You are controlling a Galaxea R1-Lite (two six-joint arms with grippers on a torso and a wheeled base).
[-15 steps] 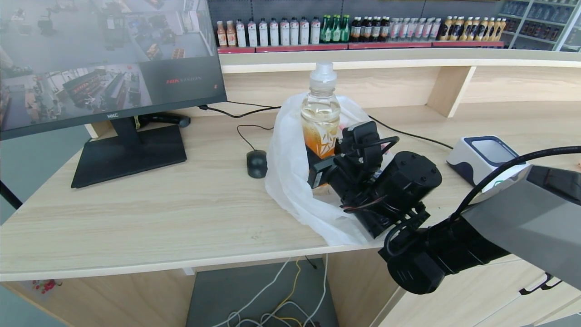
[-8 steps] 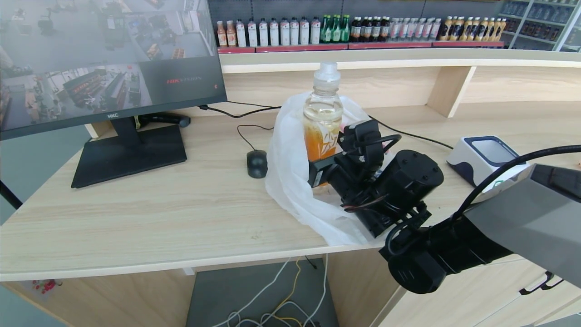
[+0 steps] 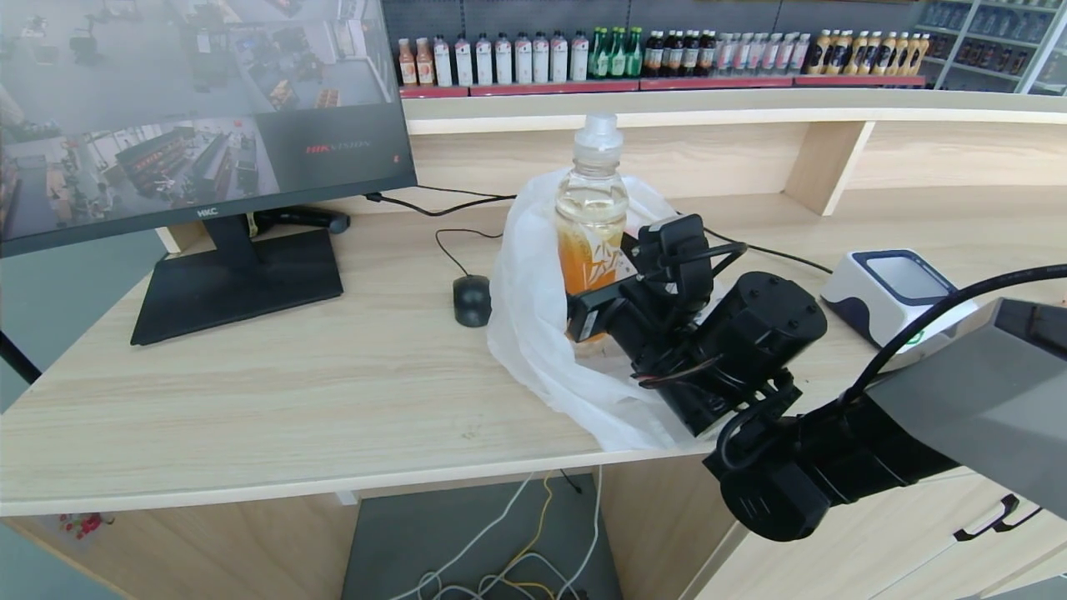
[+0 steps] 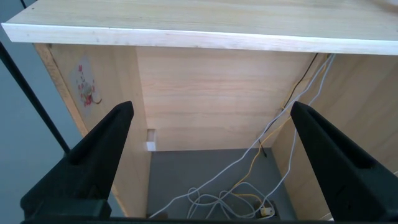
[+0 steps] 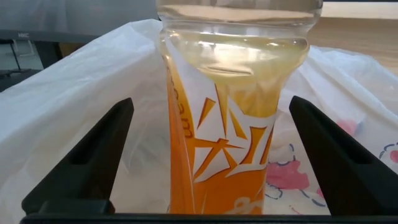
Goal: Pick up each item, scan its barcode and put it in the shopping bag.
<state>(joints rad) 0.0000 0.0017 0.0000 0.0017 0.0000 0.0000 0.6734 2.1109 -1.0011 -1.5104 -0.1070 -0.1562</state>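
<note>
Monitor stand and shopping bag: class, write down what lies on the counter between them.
A black computer mouse lies on the wooden counter between the monitor stand and the white shopping bag; the head view shows it.

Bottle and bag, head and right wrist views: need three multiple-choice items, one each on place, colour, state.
1. Where does the bottle stand?
A in a basket
B inside the shopping bag
C in a person's hand

2. What colour is the bottle's label?
A green
B blue
C orange

3. How is the right gripper?
A open, fingers either side of the bottle
B shut on the bottle
C shut on the bag

Key:
1 B, white plastic rises around its lower part.
2 C, orange with white marks in the right wrist view.
3 A, gaps show between each finger and the bottle.
</note>
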